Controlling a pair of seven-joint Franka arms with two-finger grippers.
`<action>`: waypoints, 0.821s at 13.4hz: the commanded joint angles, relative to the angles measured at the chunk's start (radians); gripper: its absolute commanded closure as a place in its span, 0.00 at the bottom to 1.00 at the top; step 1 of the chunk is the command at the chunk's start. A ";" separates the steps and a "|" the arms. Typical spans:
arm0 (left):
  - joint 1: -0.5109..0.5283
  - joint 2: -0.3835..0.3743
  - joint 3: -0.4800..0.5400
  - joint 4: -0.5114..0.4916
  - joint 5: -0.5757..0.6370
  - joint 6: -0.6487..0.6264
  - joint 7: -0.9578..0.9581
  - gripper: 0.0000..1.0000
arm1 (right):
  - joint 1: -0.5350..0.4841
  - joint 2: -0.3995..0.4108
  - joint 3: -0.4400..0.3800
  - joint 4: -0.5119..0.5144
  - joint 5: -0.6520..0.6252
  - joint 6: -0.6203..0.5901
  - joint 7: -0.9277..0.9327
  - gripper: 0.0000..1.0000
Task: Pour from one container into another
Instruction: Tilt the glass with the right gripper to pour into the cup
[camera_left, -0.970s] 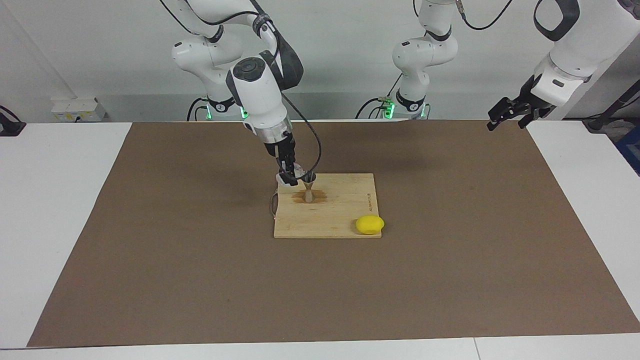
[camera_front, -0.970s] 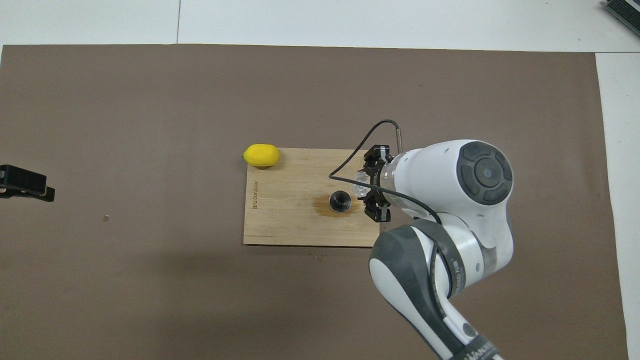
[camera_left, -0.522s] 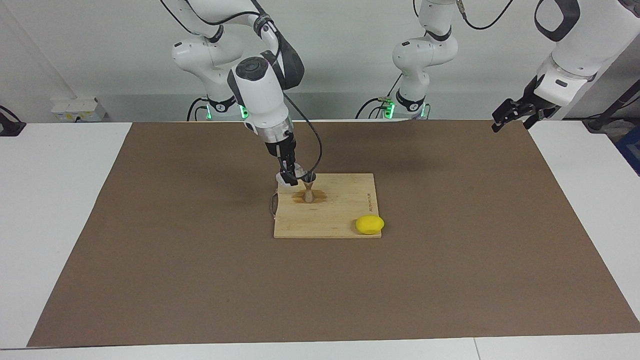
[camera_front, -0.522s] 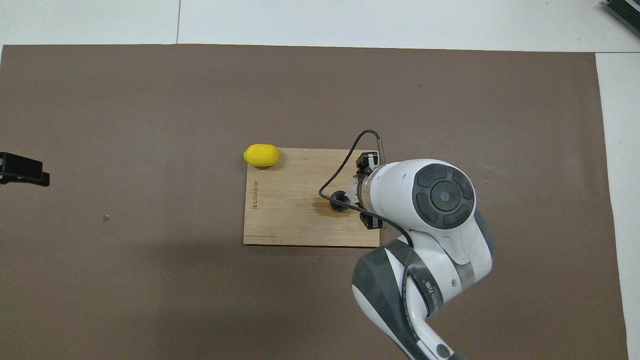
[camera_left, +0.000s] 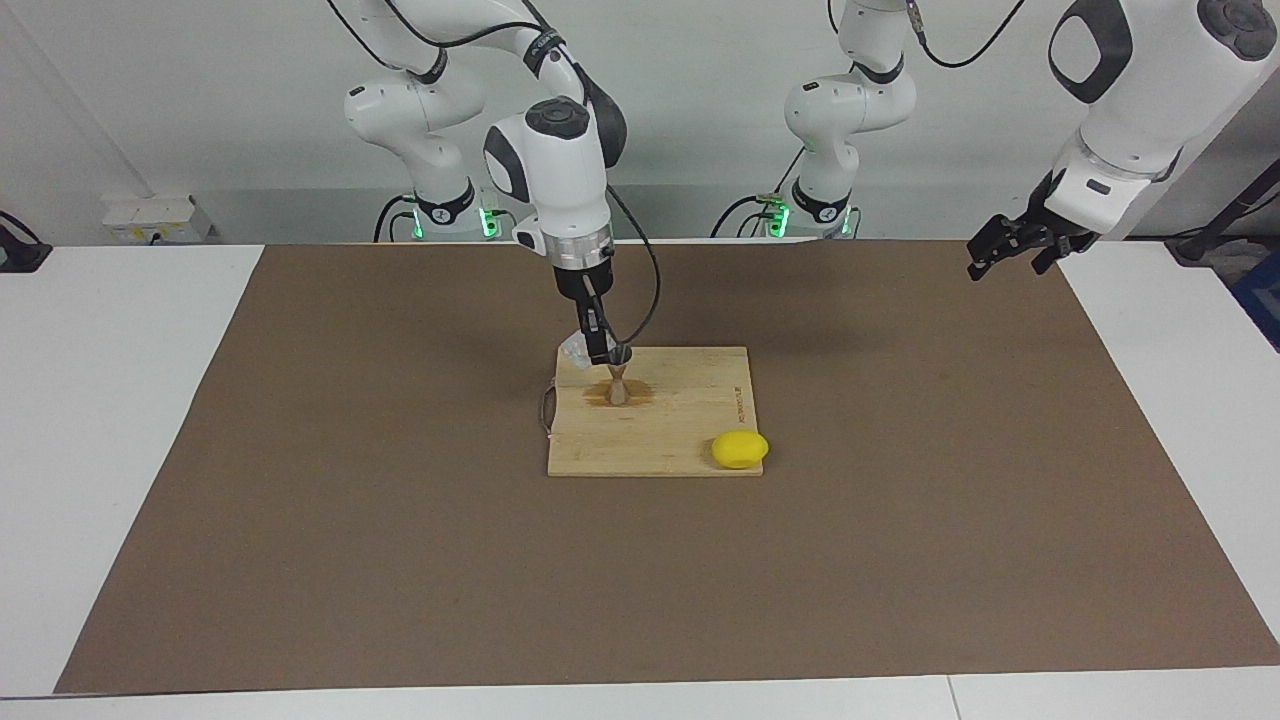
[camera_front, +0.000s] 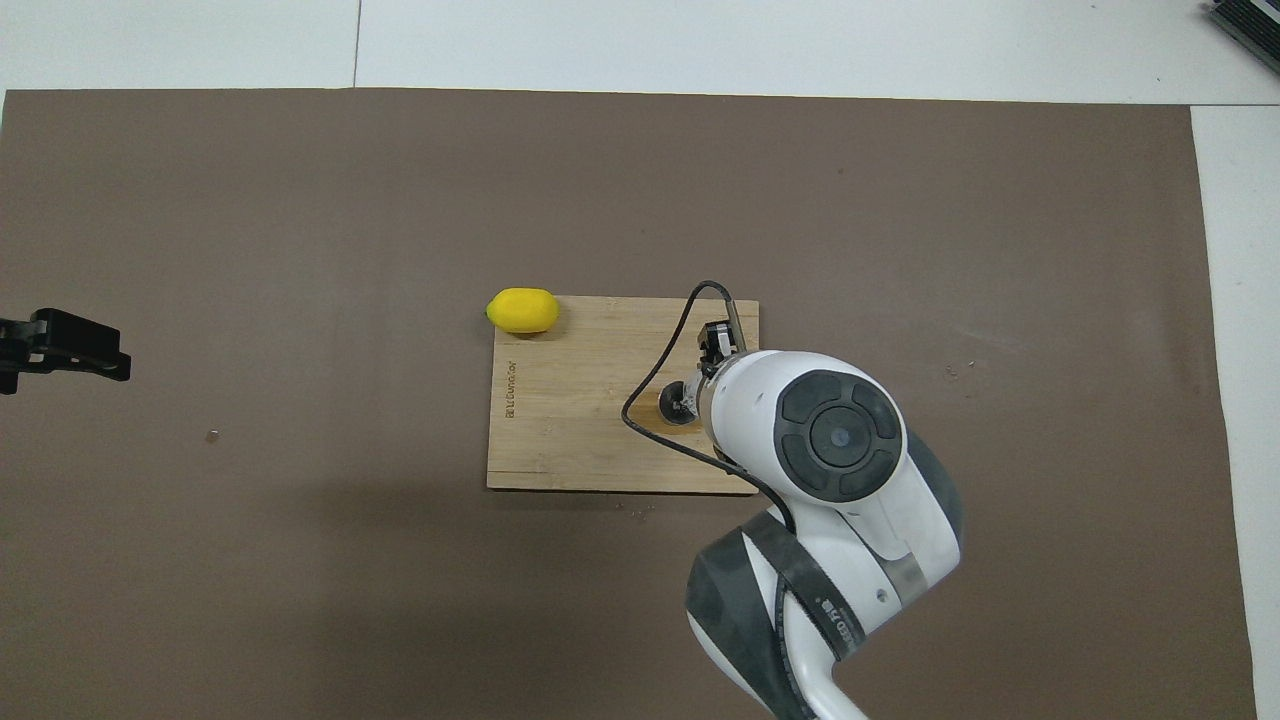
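The grey metal jigger (camera_left: 619, 384) stands upright on a wooden cutting board (camera_left: 680, 430), in a brown wet stain; its rim shows in the overhead view (camera_front: 673, 402). My right gripper (camera_left: 596, 347) is shut on the clear glass tumbler (camera_left: 576, 350) and holds it just above the board, right beside the jigger's rim. In the overhead view the right arm hides the tumbler. My left gripper (camera_left: 1006, 252) waits open and empty in the air at the left arm's end of the table; it also shows in the overhead view (camera_front: 62, 344).
A yellow lemon (camera_left: 740, 449) lies at the board's corner farthest from the robots, toward the left arm's end; it also shows in the overhead view (camera_front: 522, 310). A brown mat (camera_left: 400, 560) covers the table. A black cable loops off the right wrist over the board.
The right arm's wrist has swung more upright and shifted over the jigger, turning the tumbler with it. The left gripper has drifted slightly.
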 joint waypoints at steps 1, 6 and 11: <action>-0.052 -0.019 0.060 -0.013 0.020 -0.015 -0.016 0.00 | -0.015 -0.021 0.002 -0.018 -0.011 0.017 0.039 1.00; -0.094 -0.027 0.111 -0.012 0.022 -0.015 -0.014 0.00 | -0.039 -0.013 0.002 -0.012 0.118 0.023 0.025 1.00; -0.099 -0.029 0.114 -0.013 0.023 -0.030 -0.005 0.00 | -0.067 -0.007 0.002 -0.014 0.247 0.044 0.010 1.00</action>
